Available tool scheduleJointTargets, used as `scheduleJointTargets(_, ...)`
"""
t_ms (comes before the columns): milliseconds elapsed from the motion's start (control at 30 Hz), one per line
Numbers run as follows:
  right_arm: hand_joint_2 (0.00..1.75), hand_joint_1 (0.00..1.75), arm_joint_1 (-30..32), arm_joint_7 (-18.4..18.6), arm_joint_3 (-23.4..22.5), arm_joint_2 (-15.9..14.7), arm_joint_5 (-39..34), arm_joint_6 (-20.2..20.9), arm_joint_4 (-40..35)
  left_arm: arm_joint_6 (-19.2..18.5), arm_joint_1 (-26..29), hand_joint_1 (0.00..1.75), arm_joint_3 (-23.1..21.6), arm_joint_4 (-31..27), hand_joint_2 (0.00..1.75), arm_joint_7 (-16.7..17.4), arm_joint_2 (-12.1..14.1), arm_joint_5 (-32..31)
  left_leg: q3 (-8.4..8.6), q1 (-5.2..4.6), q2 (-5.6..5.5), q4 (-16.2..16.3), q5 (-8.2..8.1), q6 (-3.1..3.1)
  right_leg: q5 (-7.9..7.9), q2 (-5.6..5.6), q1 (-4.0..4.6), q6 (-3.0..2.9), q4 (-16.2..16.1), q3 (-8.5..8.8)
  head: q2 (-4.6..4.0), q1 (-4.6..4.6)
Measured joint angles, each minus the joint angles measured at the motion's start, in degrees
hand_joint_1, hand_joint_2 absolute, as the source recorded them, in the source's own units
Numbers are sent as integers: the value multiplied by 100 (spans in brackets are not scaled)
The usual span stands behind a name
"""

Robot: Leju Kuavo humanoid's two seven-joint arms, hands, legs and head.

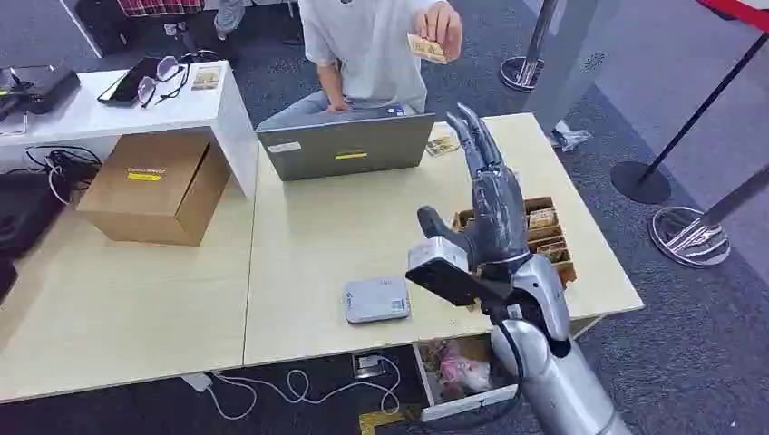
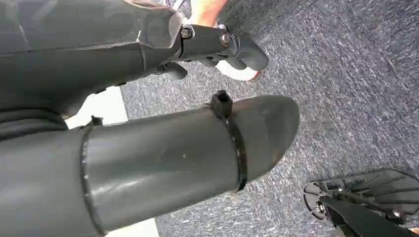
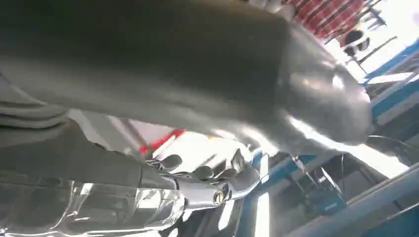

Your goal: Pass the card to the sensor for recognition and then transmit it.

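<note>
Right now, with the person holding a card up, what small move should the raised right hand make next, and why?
Probably move forward and up toward the person's raised hand to take the card: the right hand is open and empty, and the person's hand already holds the tan card.

The table (image 1: pixel 308 245) has a pale, matt, wood-look top. The cardboard box (image 1: pixel 154 186) is dull brown. The laptop (image 1: pixel 345 145) lid is matt grey. The sensor (image 1: pixel 376 300) looks like smooth grey plastic. The right hand (image 1: pixel 490 195) has dark, slightly glossy fingers above a shiny silver metal arm (image 1: pixel 562 381). The floor (image 1: pixel 689 344) is rough grey carpet.
</note>
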Motion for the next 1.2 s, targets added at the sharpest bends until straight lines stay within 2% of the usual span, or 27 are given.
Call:
scheduleJointTargets(333,0,0,-366,26,0,0,133,-13,448,0,0,0,-35,0,0,0,-4,-9,-3,1,-3,0,-3,1,-5,-3,0,1,0,-1,0,2)
scheduleJointTargets(633,0,0,-938,457,-4,-22,1596,-413,1123,-192,-94,0,-171,0,0,138,9,-212,-2,-1,-2,0,-1,2,0,-3,0,1,0,0,0,0)
scheduleJointTargets(867,0,0,-1491,632,-4,-22,2135,-608,1952,-264,-190,0,-273,0,0,236,39,-262,-1,0,-2,1,1,-1,1,-3,0,-1,2,-1,0,0)
scheduleJointTargets(900,175,0,-1577,643,-4,-22,2175,-632,2087,-260,-194,0,-286,0,0,236,42,-262,0,0,-2,1,1,-1,0,-3,0,-1,2,-1,0,0)
scheduleJointTargets(1200,175,0,-2123,734,35,-22,2286,-724,2926,-147,-188,0,-321,0,0,182,46,-208,-3,0,-4,1,1,-1,0,-4,0,0,2,0,0,0)
